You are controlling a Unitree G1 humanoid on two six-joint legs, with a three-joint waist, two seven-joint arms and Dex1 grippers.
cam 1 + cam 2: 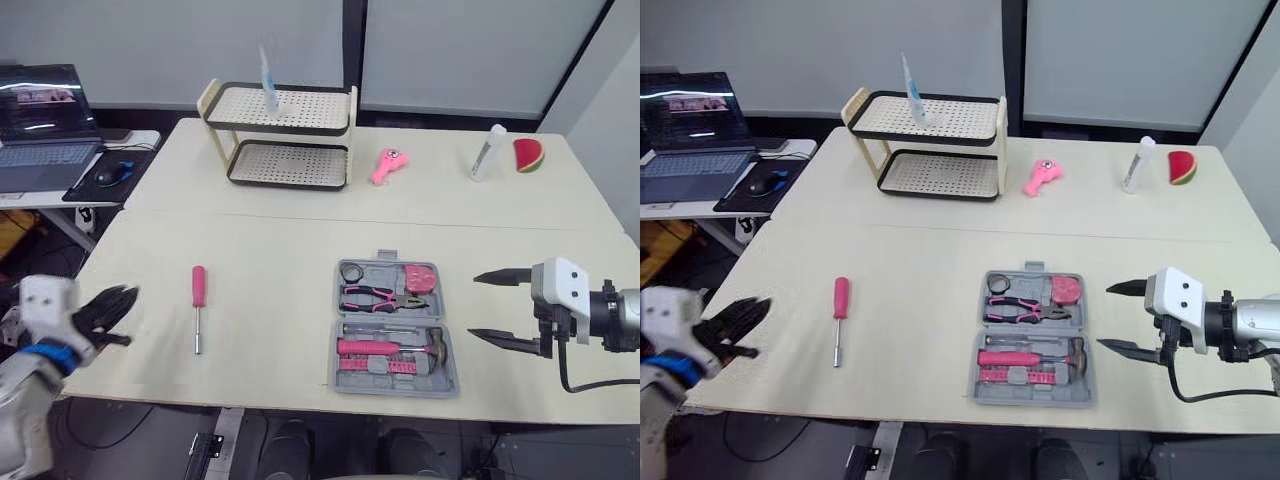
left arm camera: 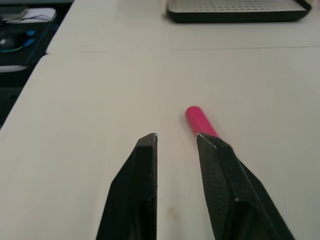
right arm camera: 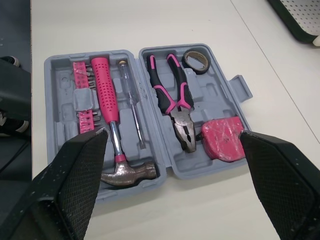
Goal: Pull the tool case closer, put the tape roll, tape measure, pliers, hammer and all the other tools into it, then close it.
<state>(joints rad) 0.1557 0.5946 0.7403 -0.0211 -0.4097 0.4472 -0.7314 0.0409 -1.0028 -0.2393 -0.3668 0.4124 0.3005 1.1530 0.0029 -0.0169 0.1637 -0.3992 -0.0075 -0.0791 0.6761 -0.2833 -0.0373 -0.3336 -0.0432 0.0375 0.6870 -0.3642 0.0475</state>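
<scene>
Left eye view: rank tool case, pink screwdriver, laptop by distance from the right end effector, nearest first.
1. tool case: open, just left of the right end effector.
2. pink screwdriver: across the table, on its left side.
3. laptop: beyond the table's far-left corner.

We see soft, even light falling from overhead across the pale bench; nothing is burnt out, and shadows are faint. The two-tier rack darkens its own lower shelf; the screwdriver throws barely a thin line beside itself. In the right wrist view the steel head of the hammer carries a dull sheen; the tool case lays a narrow shade along its edge. The laptop screen glows dimly.
</scene>
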